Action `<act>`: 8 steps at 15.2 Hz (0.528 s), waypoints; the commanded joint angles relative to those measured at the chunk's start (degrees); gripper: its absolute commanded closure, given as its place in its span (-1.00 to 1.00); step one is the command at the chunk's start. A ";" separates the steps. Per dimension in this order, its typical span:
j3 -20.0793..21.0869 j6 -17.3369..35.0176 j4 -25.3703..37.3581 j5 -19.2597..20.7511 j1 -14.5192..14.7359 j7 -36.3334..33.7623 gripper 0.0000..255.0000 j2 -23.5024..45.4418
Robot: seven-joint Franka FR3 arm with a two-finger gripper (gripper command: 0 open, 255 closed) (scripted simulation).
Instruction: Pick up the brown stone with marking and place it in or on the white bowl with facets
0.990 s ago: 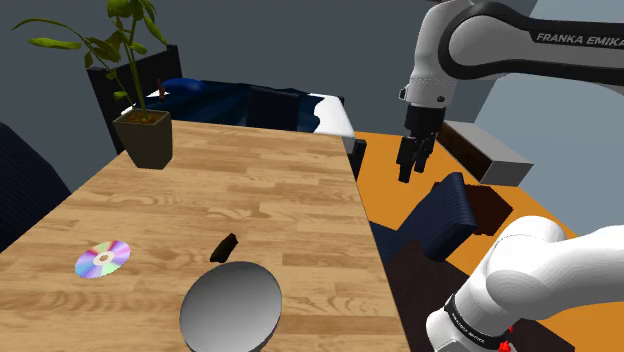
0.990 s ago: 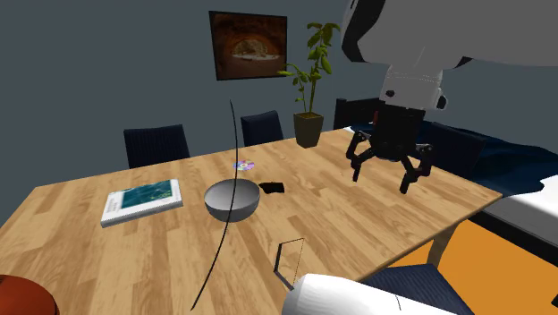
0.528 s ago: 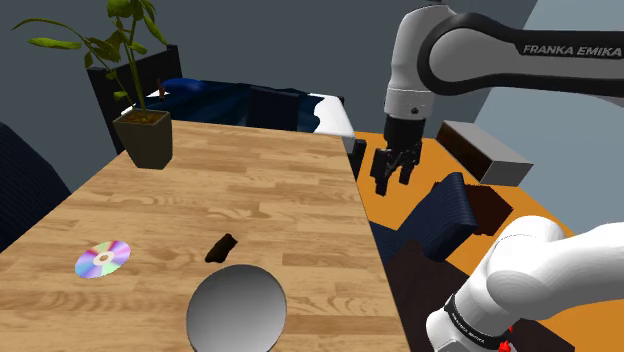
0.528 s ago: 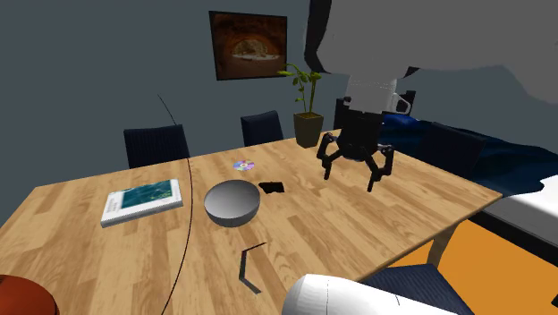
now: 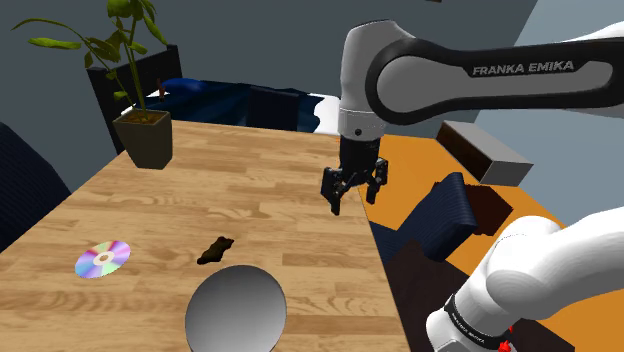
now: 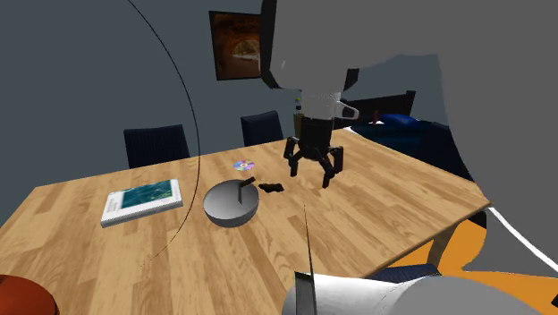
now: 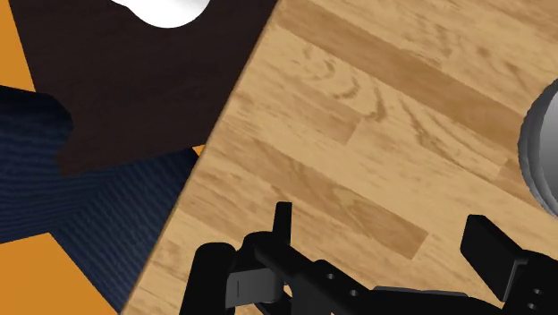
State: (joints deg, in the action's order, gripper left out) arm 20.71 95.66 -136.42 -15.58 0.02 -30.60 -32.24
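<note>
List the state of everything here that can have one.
gripper: open, empty, above the table.
stone: lying on the table beside the bowl, not held.
bowl: upright on the table, empty.
disc: lying flat on the table.
book: closed, lying flat.
plant: upright in its pot.

Dark brown stone [image 5: 215, 250], grey bowl [image 5: 235, 312]
</note>
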 commanded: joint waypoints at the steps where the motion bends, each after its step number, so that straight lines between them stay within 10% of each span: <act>1: 3.49 3.19 1.12 -0.52 -0.56 -5.69 -1.00 3.89; 8: 13.78 10.10 10.39 3.76 -3.33 -26.12 -1.00 20.30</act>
State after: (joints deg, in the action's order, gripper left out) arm 32.95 104.88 -127.77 -12.84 -2.98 -53.05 -14.68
